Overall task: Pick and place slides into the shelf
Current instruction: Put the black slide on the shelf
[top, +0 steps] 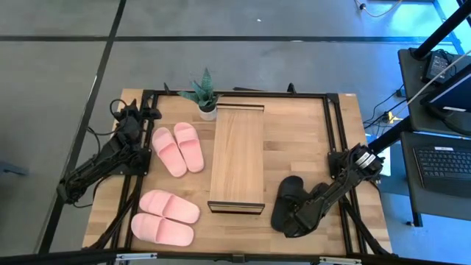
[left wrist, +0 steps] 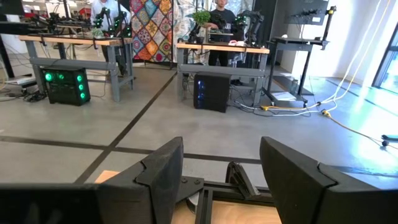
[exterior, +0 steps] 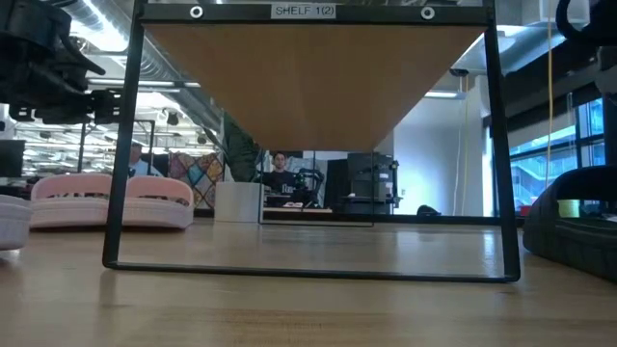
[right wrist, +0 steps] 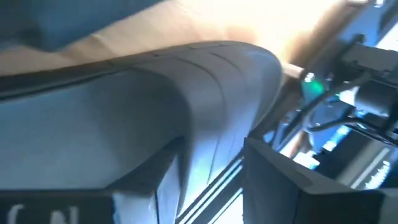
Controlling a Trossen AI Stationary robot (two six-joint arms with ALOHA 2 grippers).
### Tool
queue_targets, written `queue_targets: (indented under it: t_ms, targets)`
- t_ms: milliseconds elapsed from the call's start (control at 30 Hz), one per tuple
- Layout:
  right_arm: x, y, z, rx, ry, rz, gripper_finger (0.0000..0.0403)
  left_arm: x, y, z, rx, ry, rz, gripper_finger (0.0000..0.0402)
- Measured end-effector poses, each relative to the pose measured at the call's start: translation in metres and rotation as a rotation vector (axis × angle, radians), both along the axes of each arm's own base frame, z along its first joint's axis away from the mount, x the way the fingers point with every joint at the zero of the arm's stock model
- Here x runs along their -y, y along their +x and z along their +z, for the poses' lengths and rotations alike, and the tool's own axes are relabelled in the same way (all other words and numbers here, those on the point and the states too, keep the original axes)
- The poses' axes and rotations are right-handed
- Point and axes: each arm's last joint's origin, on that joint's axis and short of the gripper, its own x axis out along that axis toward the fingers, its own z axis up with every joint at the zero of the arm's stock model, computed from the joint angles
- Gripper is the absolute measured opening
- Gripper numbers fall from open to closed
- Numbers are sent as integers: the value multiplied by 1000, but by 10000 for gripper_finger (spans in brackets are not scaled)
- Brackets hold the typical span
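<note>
Where right pincer (top: 293,223) grips: black slide (top: 285,200)

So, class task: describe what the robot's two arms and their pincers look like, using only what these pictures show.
Both arms are dark, nearly black, built of slim jointed segments with cables trailing from them. The left pincer ends in two broad, flat, angular black fingers with a matte finish. The right pincer has the same blocky dark fingers. No markings are legible on either arm.

Under the shelf (exterior: 308,67) the space stood open end to end; a potted plant (top: 205,94) crowded its far end.
</note>
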Motion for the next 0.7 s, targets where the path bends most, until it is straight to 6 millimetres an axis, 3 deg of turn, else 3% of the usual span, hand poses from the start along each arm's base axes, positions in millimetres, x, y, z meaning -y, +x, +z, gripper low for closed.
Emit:
queue_targets:
  t_ms: [567, 700]
  targets:
    - [-1, 1, -2, 5, 3, 3, 72, 0, 0, 0, 0, -1, 0, 205]
    - [-1, 1, -2, 3, 4, 3, 33, 0, 0, 0, 0, 0, 0, 205]
